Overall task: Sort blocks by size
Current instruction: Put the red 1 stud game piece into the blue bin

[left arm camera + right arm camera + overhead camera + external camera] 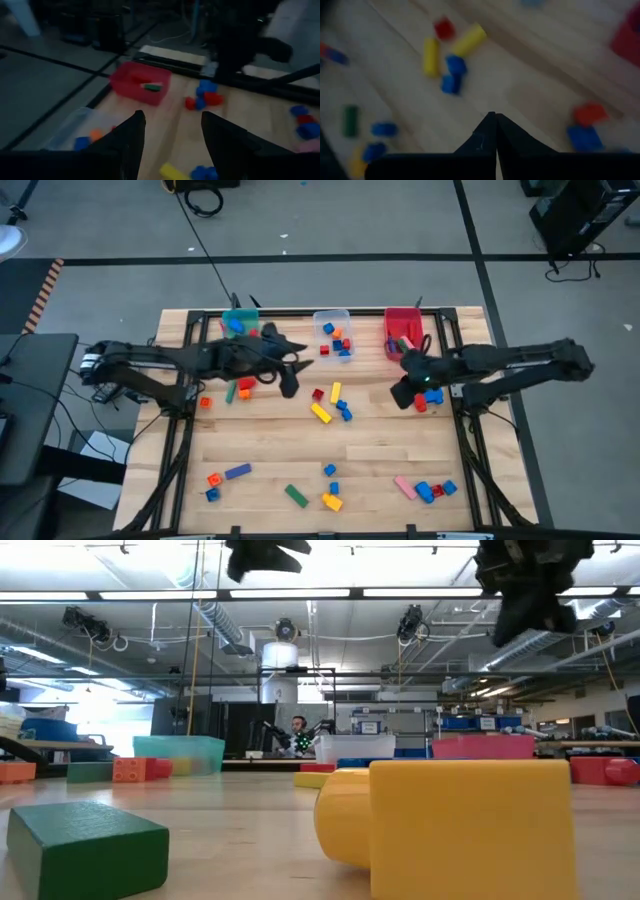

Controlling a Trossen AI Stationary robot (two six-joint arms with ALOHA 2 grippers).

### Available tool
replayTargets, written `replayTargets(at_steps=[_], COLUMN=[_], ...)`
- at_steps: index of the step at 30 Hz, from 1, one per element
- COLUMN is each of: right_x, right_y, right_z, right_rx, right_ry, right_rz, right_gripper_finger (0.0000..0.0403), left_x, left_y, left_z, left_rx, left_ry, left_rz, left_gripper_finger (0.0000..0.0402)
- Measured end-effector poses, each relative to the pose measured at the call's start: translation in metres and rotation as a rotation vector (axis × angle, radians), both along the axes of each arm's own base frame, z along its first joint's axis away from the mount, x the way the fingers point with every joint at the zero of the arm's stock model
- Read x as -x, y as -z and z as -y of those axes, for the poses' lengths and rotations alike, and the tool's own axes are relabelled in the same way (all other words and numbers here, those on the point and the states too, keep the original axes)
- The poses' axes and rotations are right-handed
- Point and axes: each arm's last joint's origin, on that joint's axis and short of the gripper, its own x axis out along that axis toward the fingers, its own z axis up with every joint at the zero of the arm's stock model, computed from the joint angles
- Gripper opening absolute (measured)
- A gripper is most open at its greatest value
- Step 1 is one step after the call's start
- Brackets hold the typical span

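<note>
We see the blocks (329,408) scattered over the tabletop (380,450), mostly in the centre and lower part of the high view, with some already in the 3 bins (333,332) at the top. The left gripper (288,372) hovers with open fingers; the right gripper (407,385) has its fingers pressed together, holding nothing. We judge the blocks light, stiff and smooth, best pinched across 2 flat sides.
</note>
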Motion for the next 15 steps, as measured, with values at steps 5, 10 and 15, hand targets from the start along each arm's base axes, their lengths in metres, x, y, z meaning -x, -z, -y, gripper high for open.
replayTargets(at_steps=[5,10,15], right_x=[-0.004,-0.008,-0.006], right_y=[0.006,0.018,0.028], right_z=[-0.008,-0.01,-0.005], right_rx=[-0.003,0.027,0.059], right_ry=[0.023,0.028,0.077], right_rz=[-0.212,-0.339,-0.491], right_gripper_finger=[0.0015,0.0031,0.0066], left_x=[0.017,0.021,0.022], left_y=[-0.011,-0.011,-0.009], left_z=[0.0,0.0,-0.001], left_rx=[-0.016,-0.062,-0.093], left_ry=[0.001,0.013,0.001], left_rz=[0.007,-0.028,-0.064], left_gripper_finger=[0.0204,0.0204,0.0204])
